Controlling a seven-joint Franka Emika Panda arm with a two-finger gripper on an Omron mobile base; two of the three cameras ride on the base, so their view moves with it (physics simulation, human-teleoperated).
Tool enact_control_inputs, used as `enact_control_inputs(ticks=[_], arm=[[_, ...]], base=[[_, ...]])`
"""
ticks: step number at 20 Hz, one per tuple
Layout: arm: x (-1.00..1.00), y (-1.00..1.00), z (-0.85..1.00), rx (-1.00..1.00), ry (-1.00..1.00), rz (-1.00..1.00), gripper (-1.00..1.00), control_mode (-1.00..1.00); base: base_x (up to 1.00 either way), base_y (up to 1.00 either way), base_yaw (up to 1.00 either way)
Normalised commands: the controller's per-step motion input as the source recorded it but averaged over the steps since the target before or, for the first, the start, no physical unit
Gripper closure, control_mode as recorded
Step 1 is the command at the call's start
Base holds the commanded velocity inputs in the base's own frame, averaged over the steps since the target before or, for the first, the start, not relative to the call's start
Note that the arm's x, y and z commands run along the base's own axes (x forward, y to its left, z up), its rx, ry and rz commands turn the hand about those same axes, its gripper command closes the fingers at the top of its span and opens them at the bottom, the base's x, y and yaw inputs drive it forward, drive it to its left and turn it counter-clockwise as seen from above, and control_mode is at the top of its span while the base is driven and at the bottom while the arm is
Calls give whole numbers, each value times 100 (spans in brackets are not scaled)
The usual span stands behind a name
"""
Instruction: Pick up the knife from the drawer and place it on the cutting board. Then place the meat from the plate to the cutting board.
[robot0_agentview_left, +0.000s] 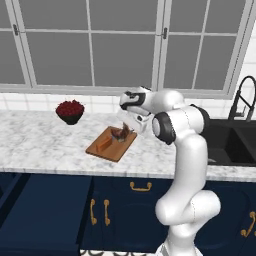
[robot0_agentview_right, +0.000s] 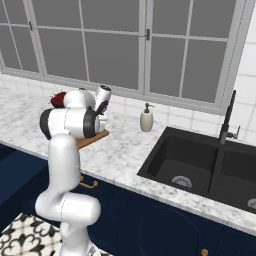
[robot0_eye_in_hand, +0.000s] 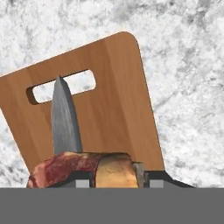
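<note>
Grey knife (robot0_eye_in_hand: 64, 118) blade lies lengthwise on the cutting board (robot0_eye_in_hand: 113, 96), tip toward its slot; pincer (robot0_eye_in_hand: 114, 181) clamps the meat (robot0_eye_in_hand: 70, 168).

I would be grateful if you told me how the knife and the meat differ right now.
The knife is long with a flat grey blade; the meat is a lumpy reddish-brown piece with pale streaks. The knife's blade points toward the board's slot, while the meat sits by its handle. Both are over the cutting board.
</note>
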Motion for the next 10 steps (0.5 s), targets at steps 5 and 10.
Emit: enact_control_inputs(ticks=[5,10], arm=[[5,40,-34,-1,13,1,-100,-100],[-2,46,-30,0,5,3,-100,-100]], base=[[0,0,0],[0,0,0]])
